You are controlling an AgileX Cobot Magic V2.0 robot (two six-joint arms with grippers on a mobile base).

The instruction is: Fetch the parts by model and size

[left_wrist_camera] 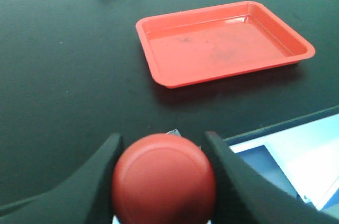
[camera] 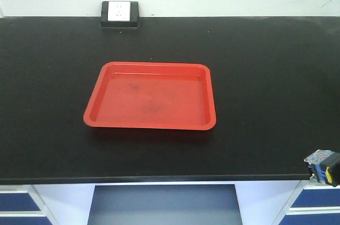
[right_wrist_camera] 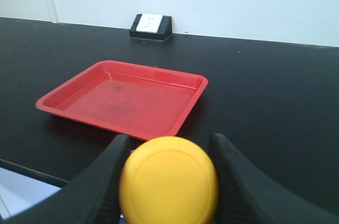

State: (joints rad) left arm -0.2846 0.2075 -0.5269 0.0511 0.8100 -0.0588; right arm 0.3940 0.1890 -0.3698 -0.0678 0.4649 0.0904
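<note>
Right up against my left wrist cam is the smooth, round red mushroom-cap push-button switch [left_wrist_camera: 163,179]. My left gripper [left_wrist_camera: 163,140] is clamped on it, with a matte black finger hugging each side. Same deal on the right: my right gripper [right_wrist_camera: 169,140] is squeezed onto the matte yellow mushroom-cap push-button switch [right_wrist_camera: 168,180]. Both are held near the front edge of the flat black desk [camera: 265,102], and the yellow one's blue blocky base peeks in off the front right corner. Mid-desk sits a shallow glossy red plastic tray [camera: 150,125] with rounded corners and a scuffed floor. A white socket in a black wedge housing [camera: 120,12] sits at the back edge.
</note>
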